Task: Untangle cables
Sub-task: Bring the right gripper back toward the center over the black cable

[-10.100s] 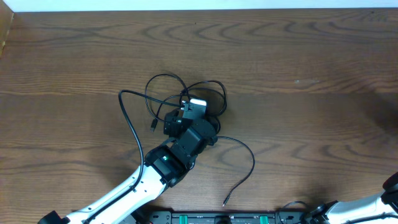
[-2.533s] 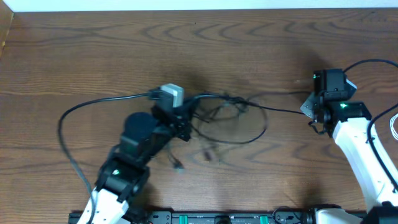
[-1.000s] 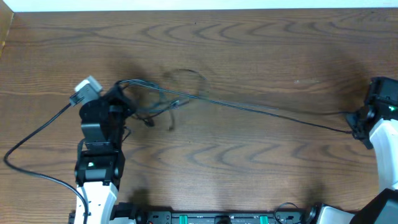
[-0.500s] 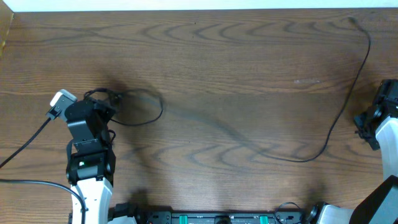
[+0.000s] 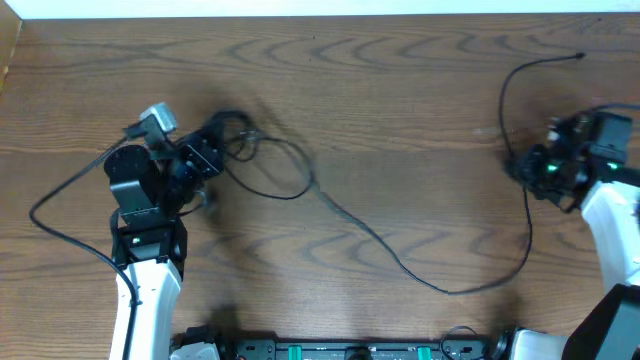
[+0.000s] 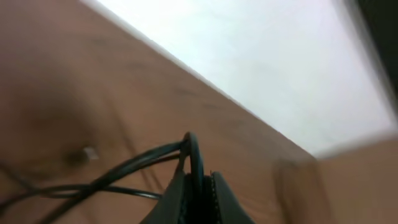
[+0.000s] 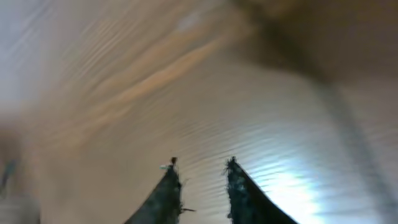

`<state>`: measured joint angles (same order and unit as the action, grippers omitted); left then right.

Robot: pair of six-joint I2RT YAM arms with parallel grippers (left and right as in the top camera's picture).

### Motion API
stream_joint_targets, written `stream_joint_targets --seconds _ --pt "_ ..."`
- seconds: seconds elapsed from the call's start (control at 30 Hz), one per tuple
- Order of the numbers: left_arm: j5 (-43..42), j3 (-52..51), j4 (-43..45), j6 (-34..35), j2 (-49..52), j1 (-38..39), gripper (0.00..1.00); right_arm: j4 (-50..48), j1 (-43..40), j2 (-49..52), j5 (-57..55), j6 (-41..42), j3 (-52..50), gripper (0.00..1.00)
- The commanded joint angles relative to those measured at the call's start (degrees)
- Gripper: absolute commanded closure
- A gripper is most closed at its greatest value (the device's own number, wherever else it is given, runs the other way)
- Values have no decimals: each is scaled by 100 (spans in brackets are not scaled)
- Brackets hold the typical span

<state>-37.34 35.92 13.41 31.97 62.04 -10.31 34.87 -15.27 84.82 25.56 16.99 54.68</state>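
Black cables [image 6: 194,152] pinched in left gripper [image 5: 210,152]; right gripper [image 7: 200,165] jaws apart.

Overhead, we see the worktop [image 5: 400,100] evenly and fairly brightly lit from above, its grain crisp. Shadows are soft and faint: a smudge just beyond the left tool [image 5: 215,150] and a thin one beside the black cables [image 5: 445,290]. The right tool [image 5: 517,168] is smeared with blur, green lamps [image 5: 548,165] glowing just beside it. In the left wrist view we find everything soft, the far white band [image 6: 261,68] overexposed. The right wrist view is streaked by heavy blur, with a pale glare on the worktop just beyond the fingertips [image 7: 171,180].
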Motion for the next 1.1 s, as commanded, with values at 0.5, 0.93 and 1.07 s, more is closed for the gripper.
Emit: stream_joint_targets --seconds 0.5,0.93,1.07 --pt "-2048 68 730 -511 -31 -9 92 -553 2774 31 911 -1095 -9 67" --pt "-2050 68 728 540 -31 -7 92 -1091 3515 236 850 -1054 -9 58" --pt "-2052 68 726 667 -31 -7 92 -1126 3641 306 1027 -1021 -9 55"
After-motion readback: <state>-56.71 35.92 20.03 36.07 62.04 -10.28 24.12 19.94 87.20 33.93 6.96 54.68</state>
